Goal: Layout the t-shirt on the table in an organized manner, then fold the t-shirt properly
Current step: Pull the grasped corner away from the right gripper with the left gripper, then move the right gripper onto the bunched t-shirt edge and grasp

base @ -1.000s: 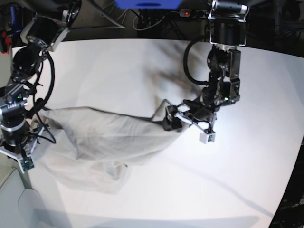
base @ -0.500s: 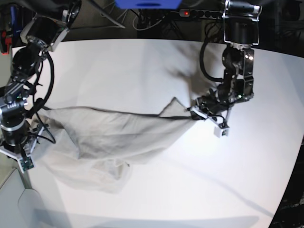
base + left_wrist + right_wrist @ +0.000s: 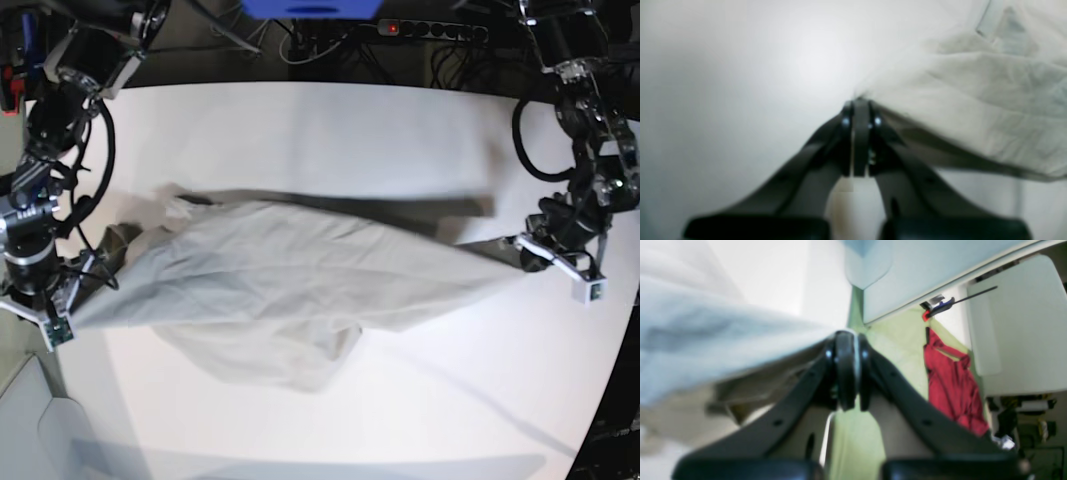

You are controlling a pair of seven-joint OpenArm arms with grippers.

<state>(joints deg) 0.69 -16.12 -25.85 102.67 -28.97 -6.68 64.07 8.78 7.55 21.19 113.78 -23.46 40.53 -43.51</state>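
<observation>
Two arms hold the t-shirt (image 3: 290, 285) stretched between them above the table (image 3: 330, 130), one at each end of the cloth. Going from the left of the base view, the right gripper (image 3: 62, 318) sits at the table's left edge, its jaws pressed together on a bunched end of the fabric; the right wrist view shows the fingertips (image 3: 846, 373) meeting with cloth drawn out from between them toward the left. Beyond those fingers, off the table, that view shows a red garment (image 3: 950, 380) hanging in front of a pale green floor (image 3: 853, 440).

From that pinch the shirt spreads rightward as a long, wrinkled, light beige sheet. Its upper edge runs nearly straight across the middle of the table, and a loose fold sags down to the tabletop near the centre (image 3: 300, 365). A dark, shaded band of the shirt itself shows just behind the upper edge. The cloth tapers to a narrow point at the right.

At that point the left gripper (image 3: 530, 252) is clamped on the shirt's tip, close to the table's right side. The left wrist view confirms it: the fingers (image 3: 860, 140) are closed tight, with the fabric fanning away to the right of them over the white surface.
</observation>
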